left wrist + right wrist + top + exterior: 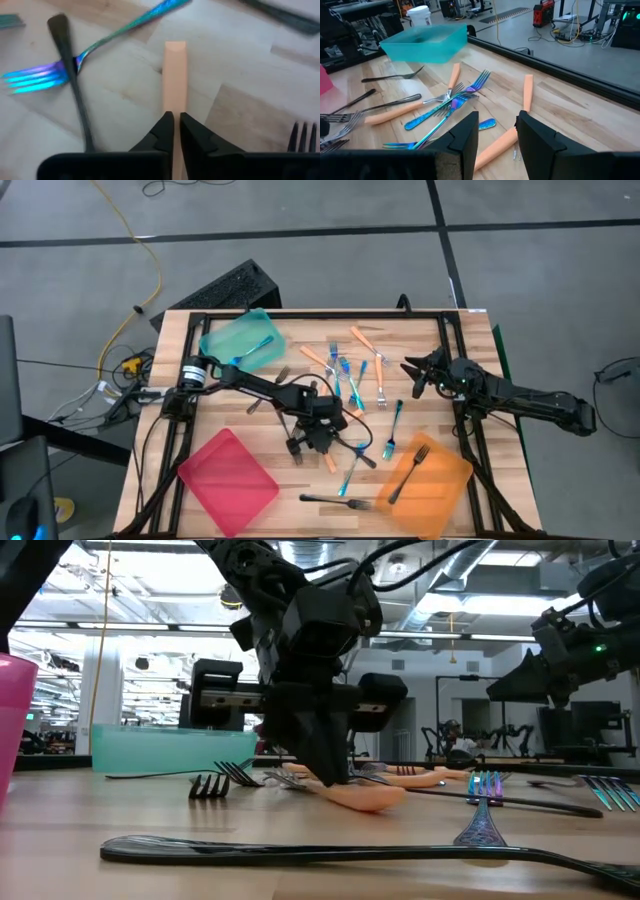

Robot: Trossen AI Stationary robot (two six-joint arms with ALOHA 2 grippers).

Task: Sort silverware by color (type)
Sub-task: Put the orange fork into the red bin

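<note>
Left jaws (174, 131) closed just above an orange-handled fork (175, 70), low at mid-counter (250, 420) between the red tray (228, 475) and orange tray (425, 475). Right jaws (497, 131) apart, hovering far right over scattered forks (451, 100).

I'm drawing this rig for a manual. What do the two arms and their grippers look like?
Both arms are matte black, built of slim jointed segments. The left arm has a silver band near its base and dark cables trailing off the table edge. The left gripper ends in two narrow pointed black fingers. The right gripper has the same narrow, pointed black fingers.
</note>
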